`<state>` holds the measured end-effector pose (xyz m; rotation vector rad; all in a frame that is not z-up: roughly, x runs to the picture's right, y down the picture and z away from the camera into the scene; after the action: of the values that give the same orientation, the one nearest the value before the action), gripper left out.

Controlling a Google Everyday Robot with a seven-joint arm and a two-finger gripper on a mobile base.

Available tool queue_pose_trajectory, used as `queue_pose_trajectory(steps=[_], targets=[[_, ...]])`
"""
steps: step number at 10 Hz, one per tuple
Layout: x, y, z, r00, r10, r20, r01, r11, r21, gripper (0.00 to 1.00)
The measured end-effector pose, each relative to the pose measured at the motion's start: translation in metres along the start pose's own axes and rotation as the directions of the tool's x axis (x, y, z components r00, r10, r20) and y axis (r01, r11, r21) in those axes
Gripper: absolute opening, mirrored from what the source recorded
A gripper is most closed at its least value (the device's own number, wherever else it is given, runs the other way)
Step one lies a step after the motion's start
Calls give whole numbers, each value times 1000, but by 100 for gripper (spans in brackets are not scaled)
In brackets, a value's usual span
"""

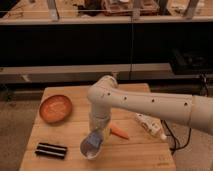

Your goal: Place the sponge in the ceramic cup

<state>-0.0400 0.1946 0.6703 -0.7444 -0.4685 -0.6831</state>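
An orange dish (55, 108) sits left on the wooden surface (142, 156), with a black striped block (51, 149) nearer the camera. A carrot (119, 132) lies just right of the hand (95, 140), which is low at mid-front. A white object (150, 126) lies farther right.

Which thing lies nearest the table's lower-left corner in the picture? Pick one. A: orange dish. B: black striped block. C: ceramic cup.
B: the black striped block sits by that corner; the orange dish is farther back, and the ceramic cup is nearer the middle, under the gripper.

No legible txt, labels or nos. anywhere in view
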Motion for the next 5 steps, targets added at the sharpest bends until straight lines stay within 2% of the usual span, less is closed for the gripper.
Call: queue_pose_trajectory(steps=[5], targets=[[-13,2,-5,998,-51,26,50,999,13,0]])
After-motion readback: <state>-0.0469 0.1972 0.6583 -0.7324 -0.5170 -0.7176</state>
